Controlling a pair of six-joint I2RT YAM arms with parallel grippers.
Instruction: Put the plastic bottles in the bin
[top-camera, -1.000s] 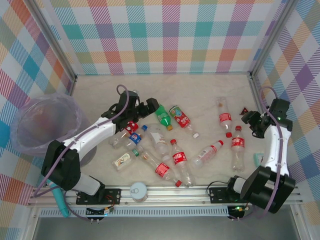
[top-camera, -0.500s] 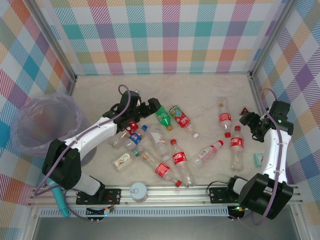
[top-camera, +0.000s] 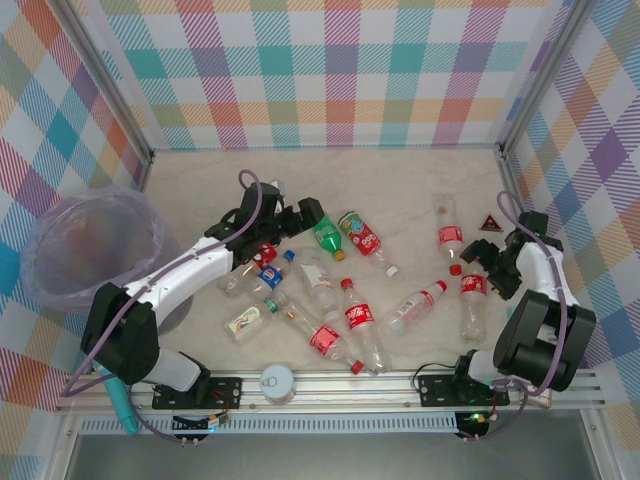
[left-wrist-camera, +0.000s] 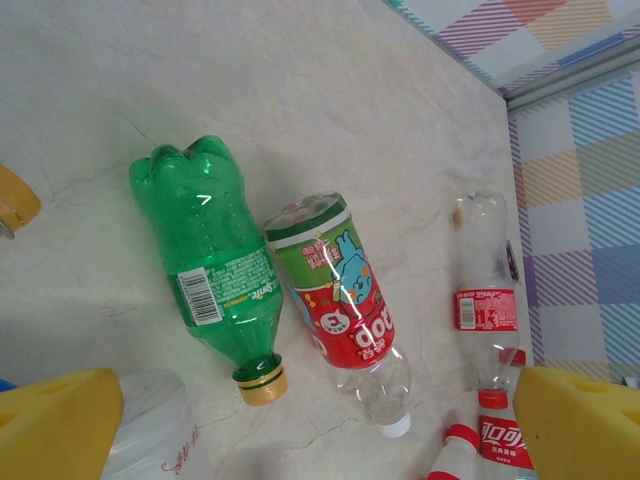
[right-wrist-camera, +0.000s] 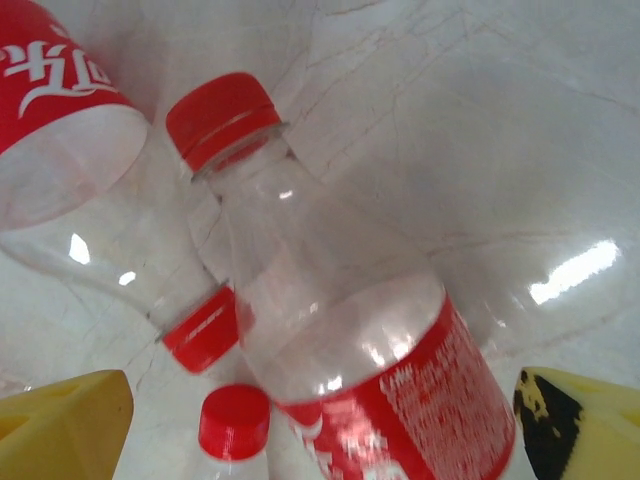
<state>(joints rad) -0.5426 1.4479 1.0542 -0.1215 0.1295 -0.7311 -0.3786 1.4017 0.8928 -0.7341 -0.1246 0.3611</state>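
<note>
My right gripper (right-wrist-camera: 325, 425) hangs low over a clear bottle (right-wrist-camera: 350, 340) lying on its side. The yellow fingers (right-wrist-camera: 60, 425) are spread wide, one on each flank of its red-labelled belly and not yet pressing it. That straddle across the round body is the sensible way in, I judge, since thin ribbed plastic like this will flex and could squirt out of a pinch near the tapering shoulder or the red cap. A second red-labelled bottle (right-wrist-camera: 70, 150) lies just beside it, close enough that my left-hand finger could nudge it on closing. My left gripper (top-camera: 305, 214) is also open wide, poised above the green bottle (left-wrist-camera: 205, 250). That one is glossy with a lobed base and a yellow cap, and it lies touching a cartoon-labelled bottle (left-wrist-camera: 340, 300) with a white cap. The other bottles lie scattered flat on the pale marbled table (top-camera: 400, 180), some crossing one another. The bin (top-camera: 60, 290), a round bucket with a filmy lilac bag draped over its rim, stands well apart at my far left. Carrying anything there from the right side looks awkward. I cannot tell what the bag holds.
</note>
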